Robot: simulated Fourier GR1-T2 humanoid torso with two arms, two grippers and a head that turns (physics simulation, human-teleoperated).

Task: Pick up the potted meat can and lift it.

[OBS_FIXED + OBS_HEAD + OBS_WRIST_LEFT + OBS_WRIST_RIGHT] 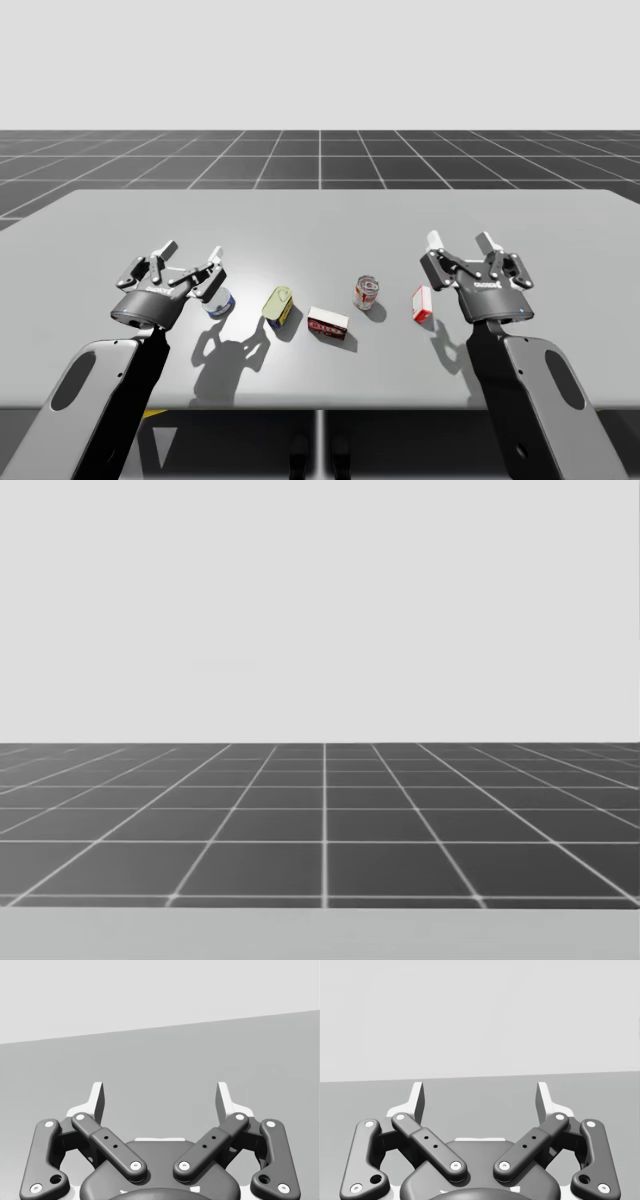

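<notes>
Your left gripper (190, 255) is nearer: the potted meat can (280, 305), which I take to be the yellow-green one, lies on the table (320, 215) at its 4 o'clock in the high view, long axis running 7 to 1. Both that gripper and your right gripper (460, 242) stand spread, holding nothing. A blue-and-white can (220, 302) beside the left gripper is partly covered by it, so its shape is unclear.

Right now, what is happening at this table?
Nothing is held yet. My left hand and my right hand are both open above the grey table. On it lies a row: a blue and white can by the left hand, a yellow-green can, a dark red box, a red can and a red and white box by the right hand.
</notes>
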